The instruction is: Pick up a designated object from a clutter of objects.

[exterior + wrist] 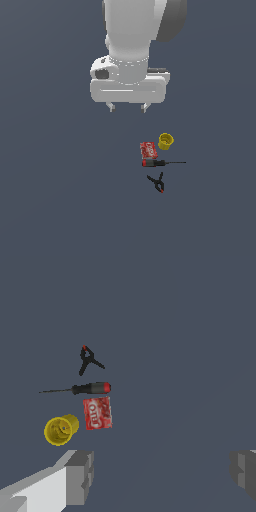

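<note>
The black spring clamp [157, 182] lies on the grey floor, its spread handles pointing up-left and its red-tipped jaws toward the exterior view's lower right. It is the nearest piece of the clutter in that view; in the wrist view the clamp [87, 359] lies farthest from my fingers. My gripper [127, 107] hangs open and empty, high above the floor, up and to the exterior view's left of the clutter. Its two grey fingertips [80, 476] show far apart in the wrist view.
A red-and-black-handled screwdriver [161, 162] lies just beyond the clamp, shaft toward the exterior view's right. A red box [148, 149] and a yellow cup [165, 141] on its side lie behind it. All show in the wrist view: screwdriver [85, 388], box [97, 413], cup [60, 429].
</note>
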Available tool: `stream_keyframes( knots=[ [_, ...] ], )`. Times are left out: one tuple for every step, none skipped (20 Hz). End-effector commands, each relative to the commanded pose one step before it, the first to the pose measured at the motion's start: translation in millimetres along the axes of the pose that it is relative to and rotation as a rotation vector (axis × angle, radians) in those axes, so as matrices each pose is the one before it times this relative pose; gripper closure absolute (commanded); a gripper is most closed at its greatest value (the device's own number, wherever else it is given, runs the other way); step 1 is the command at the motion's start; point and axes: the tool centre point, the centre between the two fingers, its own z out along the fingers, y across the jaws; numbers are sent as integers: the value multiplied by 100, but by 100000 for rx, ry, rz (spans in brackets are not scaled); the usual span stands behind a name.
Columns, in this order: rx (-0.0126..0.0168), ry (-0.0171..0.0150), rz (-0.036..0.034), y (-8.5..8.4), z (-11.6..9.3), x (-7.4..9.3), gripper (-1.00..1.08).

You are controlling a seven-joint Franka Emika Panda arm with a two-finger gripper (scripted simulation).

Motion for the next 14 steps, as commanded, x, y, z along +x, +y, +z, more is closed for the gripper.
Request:
stream_keyframes(
  knots=[
    [0, 0, 0, 1, 0, 0, -92],
    [38, -87, 156, 59, 32, -14, -92],
    [116, -255, 461, 177, 96, -39, -92],
    [190, -415, 751, 288, 157, -62, -92],
    [265, -573, 1039, 399, 218, -83, -92],
    [337, -723, 1313, 503, 277, -101, -92],
    [338, -720, 1305, 500, 280, -92, -92],
    [257, -549, 988, 379, 219, -61, -92],
    [175, -379, 671, 258, 157, -33, -92],
    [92, -208, 353, 136, 93, -9, -92],
    [0, 0, 0, -9, 5, -3, -92],
    [-32, 58, -121, -35, -20, 20, -92],
    [-36, 112, -140, -58, -73, -27, -92],
    [0, 0, 0, -10, -31, -35, -92]
  ],
)
